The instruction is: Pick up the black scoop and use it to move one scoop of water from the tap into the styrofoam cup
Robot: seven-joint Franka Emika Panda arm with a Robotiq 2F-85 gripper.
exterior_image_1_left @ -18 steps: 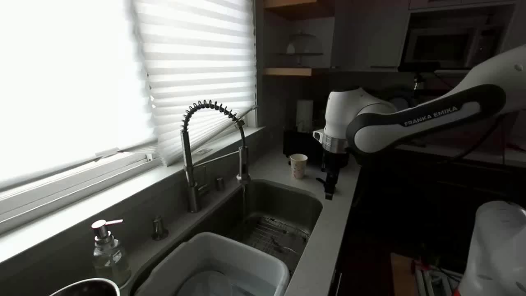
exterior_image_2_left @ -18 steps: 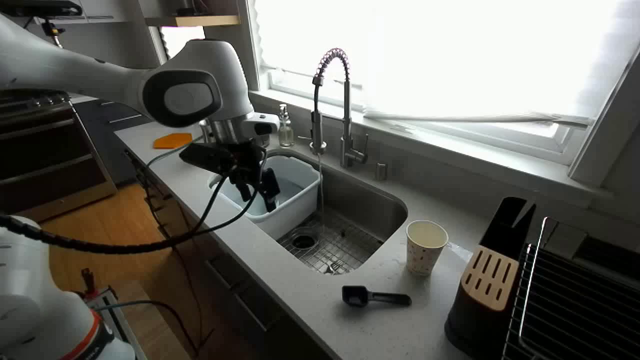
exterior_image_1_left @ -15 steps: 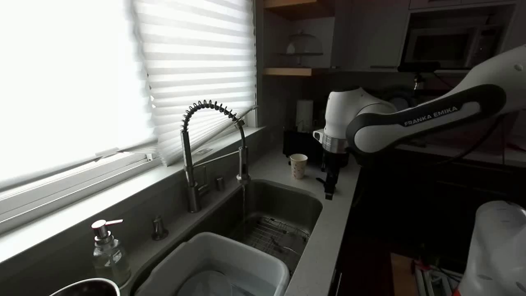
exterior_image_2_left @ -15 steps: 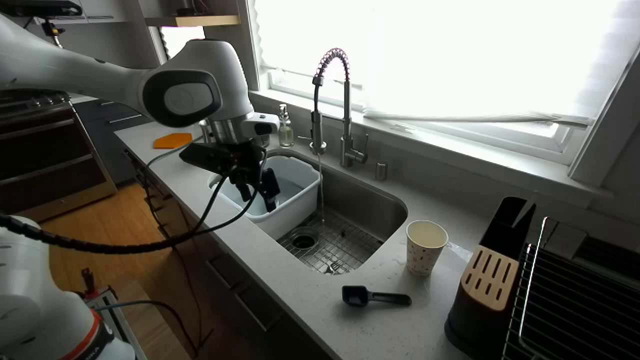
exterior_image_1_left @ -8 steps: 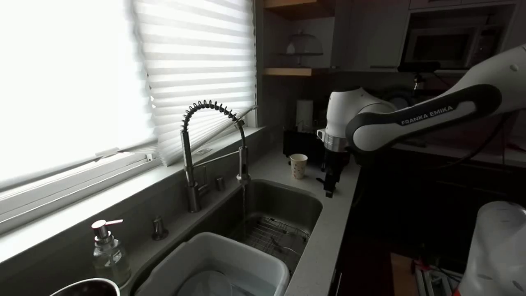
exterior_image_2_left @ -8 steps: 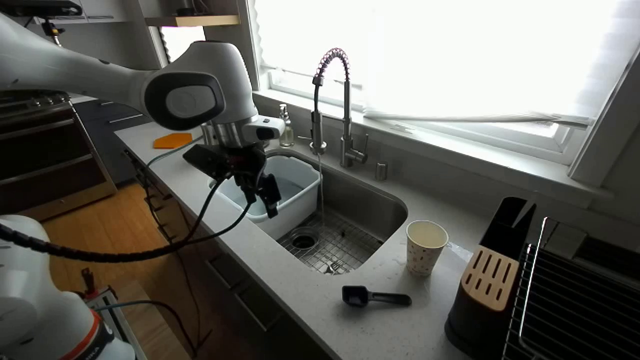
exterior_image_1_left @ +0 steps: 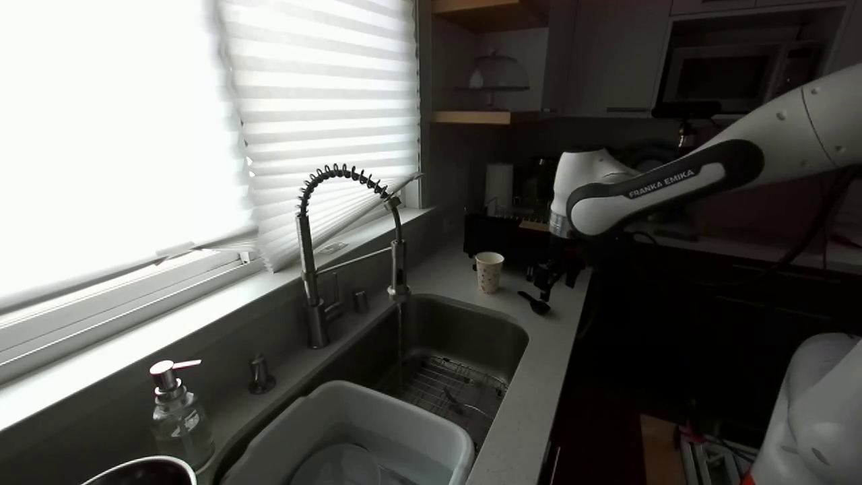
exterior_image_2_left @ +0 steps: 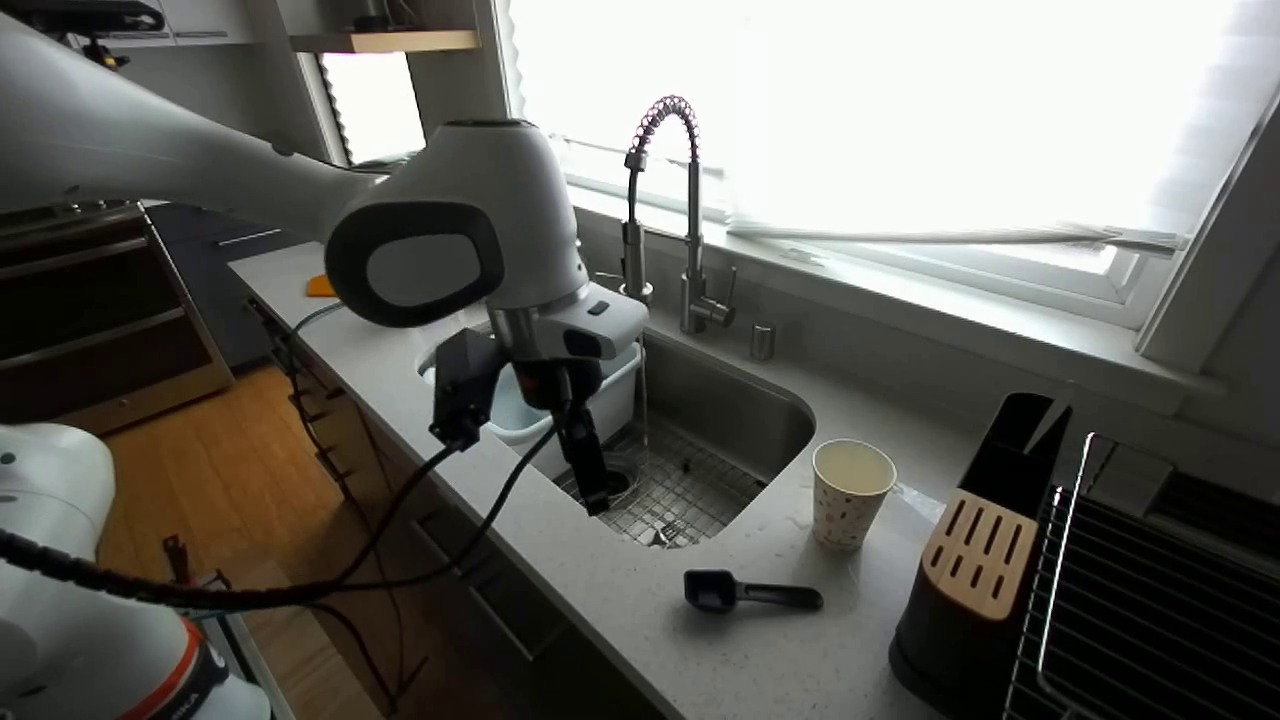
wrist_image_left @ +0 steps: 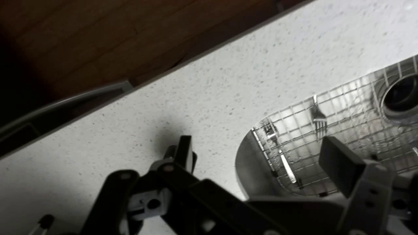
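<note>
From the left in an exterior view, the arm [exterior_image_2_left: 300, 195] is extended and bent downward, the gripper [wrist_image_left: 261, 156] hung tilted above the near edge of the sink [exterior_image_2_left: 740, 385]. Its fingers are spread wide, nothing grasped. The tap [exterior_image_2_left: 694, 215] and speckled cup [exterior_image_2_left: 850, 515] are shown only in the exterior views; a fork [wrist_image_left: 318, 116] is seen most clearly in the wrist view. On the counter [exterior_image_2_left: 760, 660], right of the sink and nearer than the cup, the black scoop [exterior_image_2_left: 742, 591] is laid, its long axis running left to right, bowl pointed left, handle right.
</note>
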